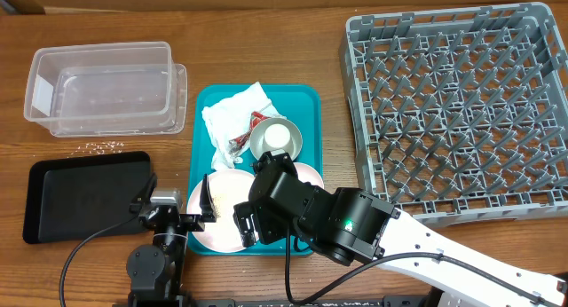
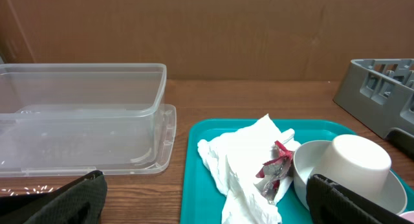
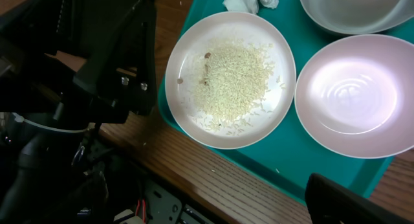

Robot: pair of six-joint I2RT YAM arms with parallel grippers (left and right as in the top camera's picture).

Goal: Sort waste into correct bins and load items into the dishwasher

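On the teal tray (image 1: pixel 202 138) lie crumpled white napkins (image 1: pixel 232 119) with a red foil packet (image 2: pixel 275 162). Beside them a white cup (image 1: pixel 279 135) sits upside down in the grey bowl (image 2: pixel 305 171). A pink plate (image 3: pixel 184 104) at the tray's front holds rice crumbs (image 3: pixel 236 78), with the pink bowl (image 3: pixel 352 94) to its right. My left gripper (image 2: pixel 207 208) is open, low, at the tray's left front edge, facing the napkins. My right gripper (image 3: pixel 217 204) hovers open over the tray's front edge; only one finger (image 3: pixel 352 201) shows.
The clear tub (image 1: pixel 106 85) stands at the back left, and the black tray (image 1: pixel 84 196) lies in front of it. Loose crumbs (image 1: pixel 102 148) dot the table between them. The grey dish rack (image 1: pixel 461 103) fills the right side. The two arms are close together at the front.
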